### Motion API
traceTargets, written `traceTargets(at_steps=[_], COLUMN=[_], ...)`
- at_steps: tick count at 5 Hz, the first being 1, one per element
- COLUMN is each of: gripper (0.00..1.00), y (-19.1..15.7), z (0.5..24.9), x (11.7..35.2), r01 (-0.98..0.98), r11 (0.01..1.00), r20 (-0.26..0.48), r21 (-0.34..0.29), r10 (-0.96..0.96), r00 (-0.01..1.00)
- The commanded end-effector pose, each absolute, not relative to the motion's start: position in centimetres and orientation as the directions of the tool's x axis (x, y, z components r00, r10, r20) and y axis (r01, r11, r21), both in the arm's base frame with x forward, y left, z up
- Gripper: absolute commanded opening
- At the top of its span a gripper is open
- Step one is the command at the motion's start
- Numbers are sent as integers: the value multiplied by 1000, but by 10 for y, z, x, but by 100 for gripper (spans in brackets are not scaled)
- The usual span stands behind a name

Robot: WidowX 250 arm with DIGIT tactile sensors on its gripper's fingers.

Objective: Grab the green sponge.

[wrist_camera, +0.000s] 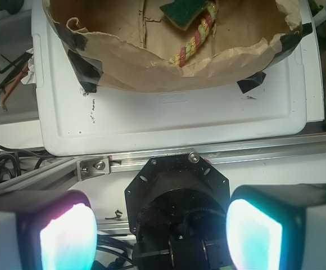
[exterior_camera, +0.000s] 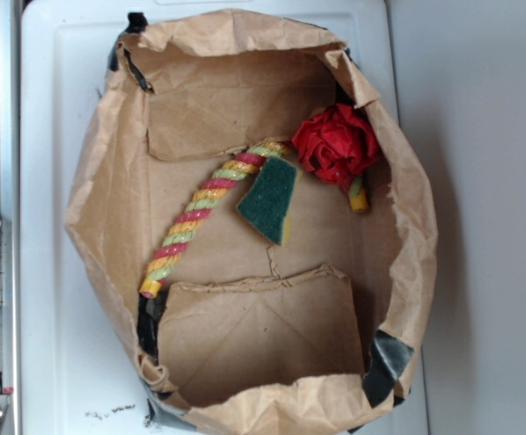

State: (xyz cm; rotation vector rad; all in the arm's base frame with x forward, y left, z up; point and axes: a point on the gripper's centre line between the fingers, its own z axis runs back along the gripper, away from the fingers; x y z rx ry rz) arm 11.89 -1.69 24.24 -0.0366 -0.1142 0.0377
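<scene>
Wrist view, left to right: left fingertip pad [wrist_camera: 67, 236] glowing pink-cyan at bottom left, black arm base in the middle, right pad glowing cyan at bottom right. The hand [wrist_camera: 160, 233] is spread wide, nothing between the pads, holding nothing. It sits high, over a metal rail [wrist_camera: 208, 154] and clear of the bag. Ahead of the hand lies a white plastic lid [wrist_camera: 180, 112]; on it stands an open brown paper bag [wrist_camera: 152, 76] with black tape patches. Inside the bag, far ahead of the hand and slightly right of centre, lies the green sponge [wrist_camera: 182, 12], touching the twisted rope [wrist_camera: 194, 39] on its right.

Exterior view: rope [exterior_camera: 195, 217] runs diagonally at left, green sponge [exterior_camera: 269, 199] just beside its upper end, dark face up, yellow edge showing, red fabric flower [exterior_camera: 336, 143] to its upper right. Hand not in that view.
</scene>
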Motion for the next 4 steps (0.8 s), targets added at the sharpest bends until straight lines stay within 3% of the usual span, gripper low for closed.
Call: traceTargets(at_steps=[1, 2, 3, 4], gripper=[100, 100, 100, 100], y=[-17, -17, -14, -9], z=[242, 238, 226, 211], x=[119, 161, 196, 224], r01=[-36, -130, -189, -244], r11=[999, 992, 982, 970], r20=[113, 178, 166, 188], r21=[-39, 0, 17, -5], r10=[40, 128, 183, 240], r00=[993, 976, 969, 952])
